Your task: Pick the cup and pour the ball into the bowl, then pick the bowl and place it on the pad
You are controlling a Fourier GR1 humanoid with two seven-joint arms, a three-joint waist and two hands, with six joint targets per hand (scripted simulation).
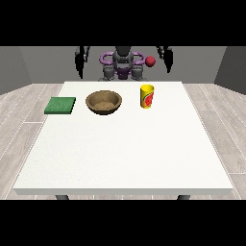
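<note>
Front view: cup (147, 96) contents hidden; hands' (167, 57) fingers unclear

Robot (123, 65): lower body hidden behind worktop's (120, 153) far edge; head cut off at upper band
Hands, view's left (82, 62) and view's right (166, 57): too small to tell finger posture
Cup (147, 96): interior not visible; printed label illegible
Worktop legs (61, 197): cut off at lower band

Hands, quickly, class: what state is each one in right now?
Hand at the view's left: raised, holding nothing, fingers cannot be told.
Hand at the view's right: raised, holding nothing, fingers cannot be told.
</note>
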